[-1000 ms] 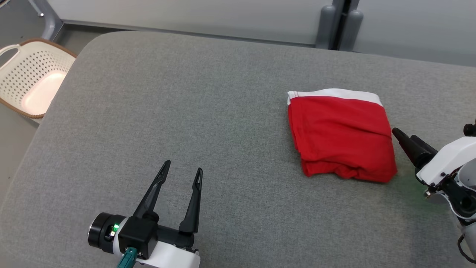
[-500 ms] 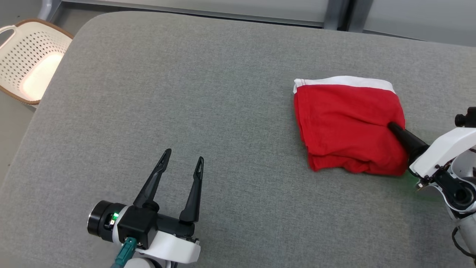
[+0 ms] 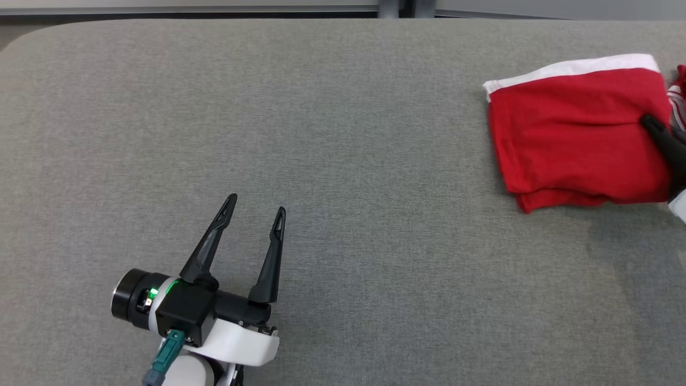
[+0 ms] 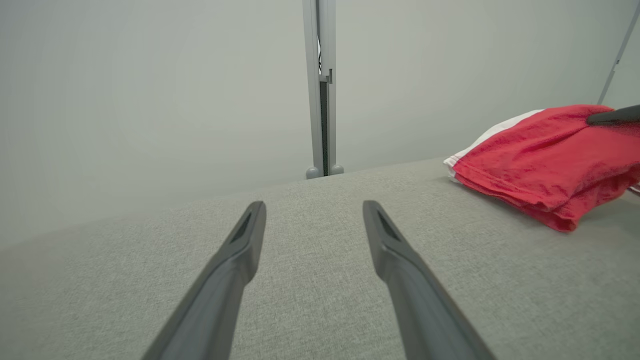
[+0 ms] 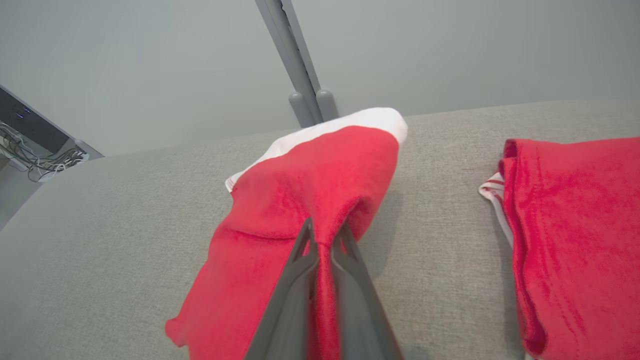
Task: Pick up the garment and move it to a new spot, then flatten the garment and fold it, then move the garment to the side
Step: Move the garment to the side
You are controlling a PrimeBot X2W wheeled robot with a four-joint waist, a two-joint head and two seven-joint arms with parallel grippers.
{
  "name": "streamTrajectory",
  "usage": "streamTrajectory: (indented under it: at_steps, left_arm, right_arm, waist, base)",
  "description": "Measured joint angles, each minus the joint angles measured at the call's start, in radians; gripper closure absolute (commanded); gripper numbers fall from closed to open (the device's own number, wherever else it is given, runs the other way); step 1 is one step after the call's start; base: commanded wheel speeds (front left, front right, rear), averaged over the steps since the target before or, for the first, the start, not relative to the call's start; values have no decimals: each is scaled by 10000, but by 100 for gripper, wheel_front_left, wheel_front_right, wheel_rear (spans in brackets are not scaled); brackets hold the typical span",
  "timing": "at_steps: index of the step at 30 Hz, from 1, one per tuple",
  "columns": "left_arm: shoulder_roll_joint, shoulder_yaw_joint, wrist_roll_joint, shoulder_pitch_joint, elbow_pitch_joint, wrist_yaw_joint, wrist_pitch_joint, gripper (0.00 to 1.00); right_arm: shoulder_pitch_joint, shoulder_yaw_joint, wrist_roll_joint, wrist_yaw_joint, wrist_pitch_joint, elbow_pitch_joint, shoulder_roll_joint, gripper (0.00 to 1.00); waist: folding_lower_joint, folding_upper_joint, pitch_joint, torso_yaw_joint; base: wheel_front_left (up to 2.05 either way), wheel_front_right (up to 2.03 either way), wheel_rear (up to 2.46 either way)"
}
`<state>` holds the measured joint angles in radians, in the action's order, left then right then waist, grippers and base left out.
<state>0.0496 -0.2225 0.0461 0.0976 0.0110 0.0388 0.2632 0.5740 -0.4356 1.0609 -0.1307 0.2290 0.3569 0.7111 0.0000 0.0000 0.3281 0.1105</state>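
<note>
R pincer [image 5: 326, 227] clamps folded red garment [image 3: 573, 128]; L pincer [image 3: 256, 204] spread.

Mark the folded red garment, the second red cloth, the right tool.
folded red garment [image 3: 573, 128]: head view, middle of its top face.
second red cloth [image 5: 575, 235]: right wrist view, middle of its red face.
right tool [image 5: 325, 234]: right wrist view, between its fingertips.

The folded red cloth garment [image 3: 573, 139] with a white waistband lies on the grey fabric-covered desk [image 3: 321, 161] near its far right edge, right side pinched upward.

Grey fabric surface [image 3: 321, 134], pale wall [image 4: 150, 75]
</note>
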Motion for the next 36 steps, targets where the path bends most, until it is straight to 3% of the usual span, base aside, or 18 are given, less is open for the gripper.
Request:
streamTrajectory:
  at_steps: [12,26,34,35,36]
  left_arm:
    - [44,146,-186,408,119,295,0,0]
    - [201,230,-267,720,224,449,0,0]
    - [209,261,-267,722,211,485,0,0]
    - [209,259,-267,728,211,491,0,0]
    - [201,253,-267,742,211,493,0,0]
  right_arm:
    - [-329,1279,-357,0,276,-420,1578,100]
    - [-638,3244,-1877,-2,989,-144,2483,100]
    - [-1034,4347,-2974,-2,1569,-222,2610,100]
    - [-1068,4477,-3241,-2,1601,-205,2598,95]
    - [-1097,4598,-3478,-2,1647,-186,2581,45]
  waist:
    - [0,0,760,-881]
    - [0,0,1380,-504]
    - [0,0,1440,-389]
    - [0,0,1447,-383]
    - [0,0,1455,-376]
  base:
    - [0,0,0]
    - [0,0,0]
    - [0,0,0]
    - [0,0,0]
    - [0,0,0]
